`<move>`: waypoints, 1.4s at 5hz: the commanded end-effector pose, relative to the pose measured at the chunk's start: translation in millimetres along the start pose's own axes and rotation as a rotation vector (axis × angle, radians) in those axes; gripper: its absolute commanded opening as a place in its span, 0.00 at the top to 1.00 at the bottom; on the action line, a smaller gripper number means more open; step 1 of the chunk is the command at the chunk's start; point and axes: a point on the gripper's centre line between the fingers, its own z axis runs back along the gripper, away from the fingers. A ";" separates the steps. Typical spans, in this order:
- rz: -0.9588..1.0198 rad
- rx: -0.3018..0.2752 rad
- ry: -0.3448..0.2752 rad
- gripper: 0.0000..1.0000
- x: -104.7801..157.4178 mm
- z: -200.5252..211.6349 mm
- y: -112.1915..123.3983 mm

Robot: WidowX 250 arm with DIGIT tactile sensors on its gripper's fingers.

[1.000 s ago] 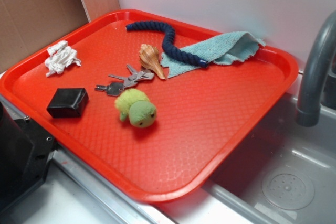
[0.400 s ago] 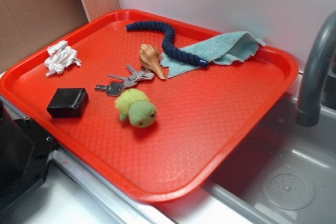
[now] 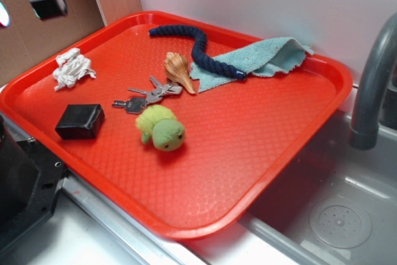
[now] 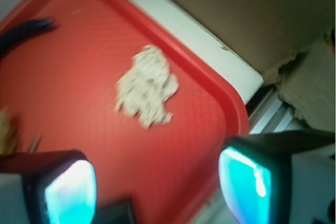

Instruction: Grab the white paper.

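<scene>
You've got a textured, semi-glossy red plastic tray (image 3: 248, 147), wrinkled matt white paper (image 3: 72, 68), terry teal towel (image 3: 267, 56), metal keys (image 3: 149, 95), fuzzy green plush (image 3: 162, 128).

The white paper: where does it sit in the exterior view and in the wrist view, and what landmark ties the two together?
Exterior: the white paper lies near the tray's far-left rim, left of the keys.
Wrist: the white paper is blurred, above centre, ahead of the open gripper.
Shared landmark: the red tray, with the blue rope on it.
</scene>
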 end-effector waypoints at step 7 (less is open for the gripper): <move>-0.010 0.037 0.002 0.24 49.4 -99.3 -10.3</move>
